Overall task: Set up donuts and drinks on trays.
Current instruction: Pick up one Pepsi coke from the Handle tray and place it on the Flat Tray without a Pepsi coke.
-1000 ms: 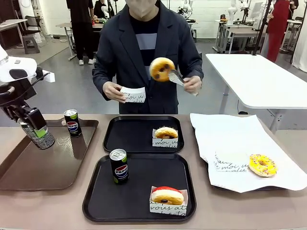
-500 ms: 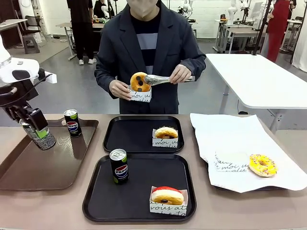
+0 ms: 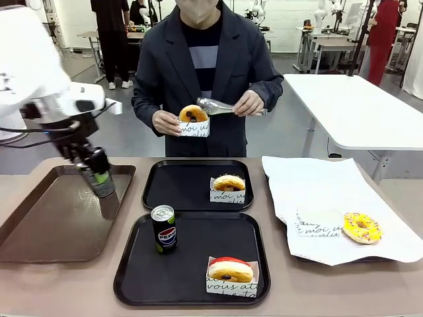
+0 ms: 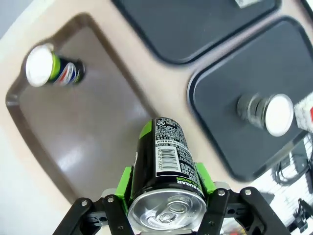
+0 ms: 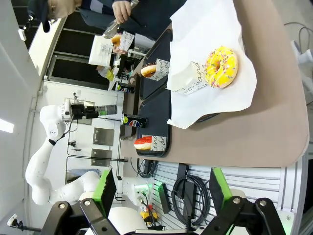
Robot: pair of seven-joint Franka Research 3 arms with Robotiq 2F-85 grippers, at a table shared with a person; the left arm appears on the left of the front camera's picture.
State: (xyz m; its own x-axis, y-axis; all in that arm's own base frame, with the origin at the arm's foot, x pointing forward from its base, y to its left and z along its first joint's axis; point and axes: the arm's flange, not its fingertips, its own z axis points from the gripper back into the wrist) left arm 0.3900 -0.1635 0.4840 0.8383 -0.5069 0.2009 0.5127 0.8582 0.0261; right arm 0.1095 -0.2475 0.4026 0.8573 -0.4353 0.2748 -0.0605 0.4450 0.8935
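Held can (image 4: 164, 161): slim black soda can with green trim and a silver top, tilted, over the right end of the long glossy brown tray (image 3: 39, 224).
Left gripper (image 4: 165, 178): jaws partly closed, green pads clamped on the can's sides.
Second can (image 4: 49, 71): upright in a corner of the brown tray.
Near black tray (image 3: 132, 277): matte, rounded-square plastic. It holds a Pepsi can (image 3: 163, 228) at left and a red-glazed donut (image 3: 230, 269) in a white paper sleeve at right.
Far black tray (image 3: 172, 191): holds one sleeved golden donut (image 3: 229, 182) at right.
Person (image 3: 198, 66): one hand (image 3: 162, 123) holds a sleeved dark-spotted donut (image 3: 193, 113); the other hand (image 3: 249, 102) holds metal tongs (image 3: 215, 106).
Yellow donut (image 3: 361, 227): on a white paper sheet (image 3: 297, 185), right of the trays.
Right gripper (image 5: 162, 193): jaws wide apart, holding nothing.
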